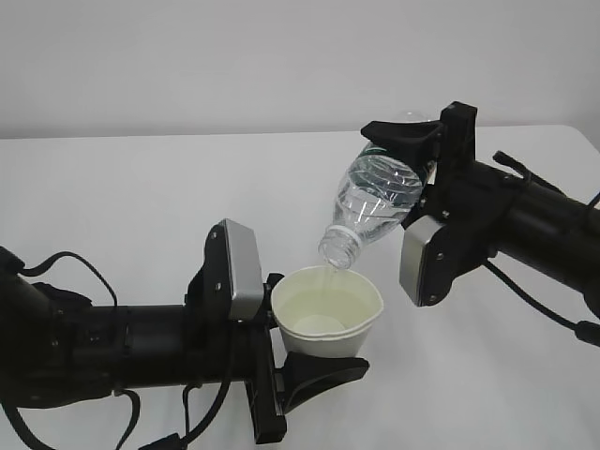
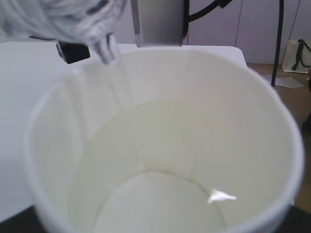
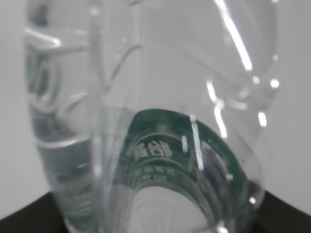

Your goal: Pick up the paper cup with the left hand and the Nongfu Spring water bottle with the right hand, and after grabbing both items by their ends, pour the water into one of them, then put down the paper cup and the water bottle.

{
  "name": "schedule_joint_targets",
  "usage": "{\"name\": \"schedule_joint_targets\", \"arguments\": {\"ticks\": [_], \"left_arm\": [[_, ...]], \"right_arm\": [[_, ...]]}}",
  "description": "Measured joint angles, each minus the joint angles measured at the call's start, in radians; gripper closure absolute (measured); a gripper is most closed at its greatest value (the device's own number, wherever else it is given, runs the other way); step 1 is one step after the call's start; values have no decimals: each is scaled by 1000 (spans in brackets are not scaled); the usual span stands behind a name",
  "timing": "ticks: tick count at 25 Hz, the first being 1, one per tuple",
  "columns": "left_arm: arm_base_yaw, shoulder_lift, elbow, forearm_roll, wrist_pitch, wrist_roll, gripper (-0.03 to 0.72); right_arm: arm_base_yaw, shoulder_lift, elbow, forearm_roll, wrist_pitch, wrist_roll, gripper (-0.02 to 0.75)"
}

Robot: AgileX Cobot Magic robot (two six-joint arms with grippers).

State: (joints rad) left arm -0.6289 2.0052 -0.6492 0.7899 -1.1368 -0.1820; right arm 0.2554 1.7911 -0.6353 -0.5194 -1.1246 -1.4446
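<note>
My left gripper (image 1: pixel 314 342) is shut on the paper cup (image 1: pixel 328 314) and holds it upright above the table. The cup's cream inside (image 2: pixel 194 121) fills the left wrist view, and water (image 2: pixel 160 204) fills it to about half. My right gripper (image 1: pixel 398 169) is shut on the base end of the Nongfu Spring water bottle (image 1: pixel 375 202). The bottle is tilted mouth down and to the left, over the cup's far rim. A thin stream of water (image 1: pixel 325 272) runs from its mouth (image 2: pixel 104 46) into the cup. Its green label (image 3: pixel 165 136) shows close up in the right wrist view.
A white table (image 1: pixel 141 206) stands before a pale wall. The grey module (image 2: pixel 160 22) of the right arm hangs just beyond the cup. Past the table's far right corner there is a brown floor with a bag (image 2: pixel 297 56) and a dark upright cable (image 2: pixel 279 39).
</note>
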Motion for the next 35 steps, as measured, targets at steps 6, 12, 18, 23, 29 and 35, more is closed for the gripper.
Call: {"name": "schedule_joint_targets", "arguments": {"ticks": [6,12,18,23,29,35], "left_arm": [[0,0,0,0,0,0,229],[0,0,0,0,0,0,229],[0,0,0,0,2,0,229],[0,0,0,0,2,0,229],[0,0,0,0,2,0,229],[0,0,0,0,2,0,229]], "right_arm": [[0,0,0,0,-1,0,281],[0,0,0,0,-1,-2,281],[0,0,0,0,-1,0,281],[0,0,0,2,-1,32,281],[0,0,0,4,-1,116,281],[0,0,0,4,-1,202,281]]}}
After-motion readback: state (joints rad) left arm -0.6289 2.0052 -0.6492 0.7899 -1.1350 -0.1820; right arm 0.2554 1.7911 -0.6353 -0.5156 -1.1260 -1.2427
